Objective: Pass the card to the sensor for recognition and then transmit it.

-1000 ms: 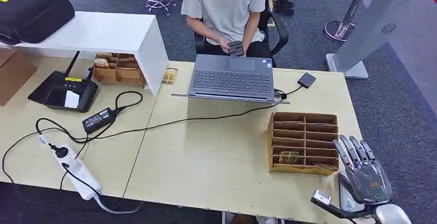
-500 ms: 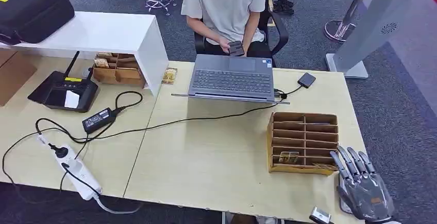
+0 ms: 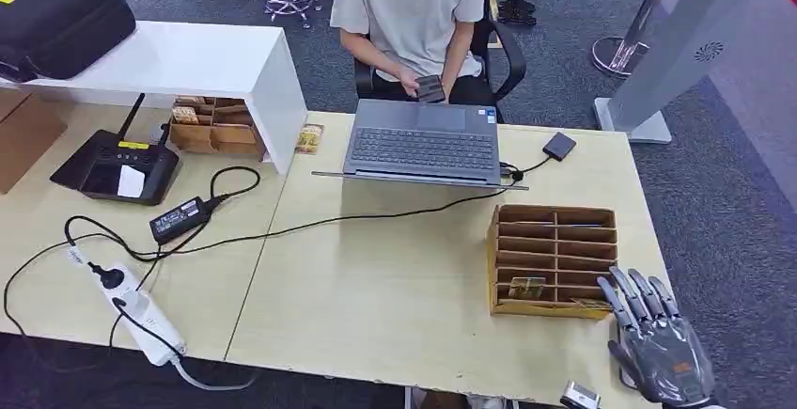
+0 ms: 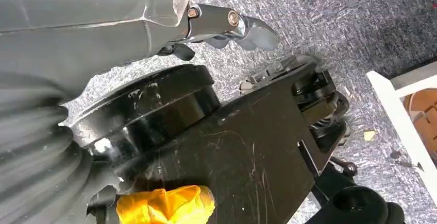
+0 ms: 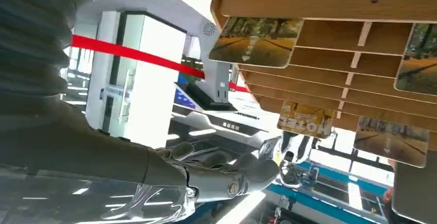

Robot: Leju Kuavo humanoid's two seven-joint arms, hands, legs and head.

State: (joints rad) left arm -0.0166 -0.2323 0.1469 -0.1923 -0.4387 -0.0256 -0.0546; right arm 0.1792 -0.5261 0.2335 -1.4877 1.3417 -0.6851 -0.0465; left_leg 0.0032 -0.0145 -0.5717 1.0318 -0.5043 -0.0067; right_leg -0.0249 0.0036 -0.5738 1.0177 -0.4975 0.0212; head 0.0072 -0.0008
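A brown wooden card rack (image 3: 553, 259) stands at the table's right end. A patterned card (image 3: 526, 287) leans in its front row and another card (image 3: 594, 304) lies at its near right corner. My right hand (image 3: 656, 345) hovers just off that corner with fingers spread and nothing in them. Up close, the right wrist view has the rack (image 5: 330, 7) with several cards, among them a yellow one (image 5: 305, 120), and the right hand's thumb (image 5: 227, 175) apart from them. The black sensor unit (image 3: 117, 166) sits far left. My left hand (image 4: 227, 23) hangs over carpet, holding nothing.
An open laptop (image 3: 423, 150) and a seated person (image 3: 414, 5) holding a phone are at the far edge. Cables, a power brick (image 3: 179, 219) and a power strip (image 3: 141, 310) cross the left half. A second rack (image 3: 211, 125) sits under a white shelf (image 3: 188, 56).
My right hand moved toward the table's near right corner, then edged slightly left toward the rack. Nothing was picked up.
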